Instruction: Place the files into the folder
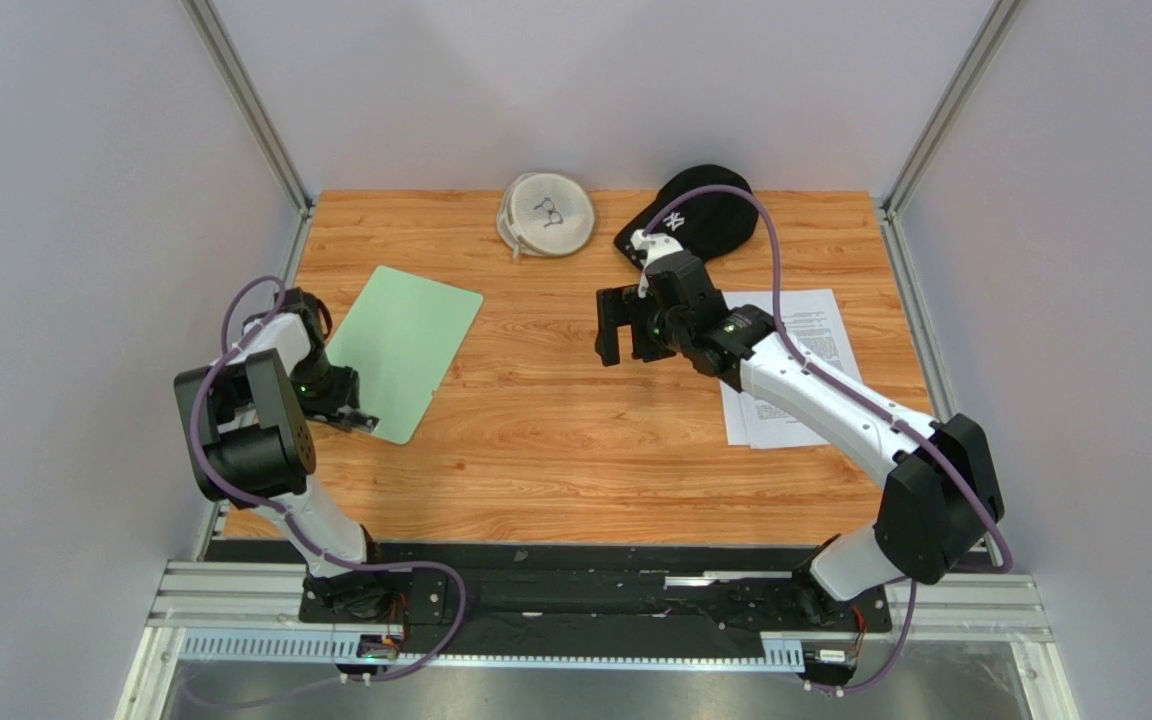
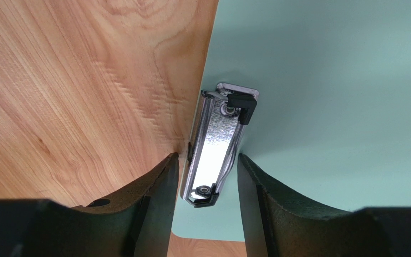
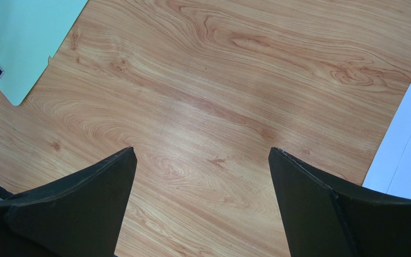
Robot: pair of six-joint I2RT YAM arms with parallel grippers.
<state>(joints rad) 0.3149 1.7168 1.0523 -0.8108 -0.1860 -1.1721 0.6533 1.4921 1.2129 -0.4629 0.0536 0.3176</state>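
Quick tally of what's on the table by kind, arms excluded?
green clipboard folder: 1
stack of printed sheets: 1 (number of sheets cannot be told)
white round item: 1
black cap: 1
Total: 4

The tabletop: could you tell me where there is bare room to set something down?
Bare wood fills the middle, between the folder and the papers, and along the near edge. The far edge is crowded: white round thing, black cap.

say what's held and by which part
Right gripper: nothing. Left gripper straddles the metal clip of the clipboard; whether it grips cannot be told.
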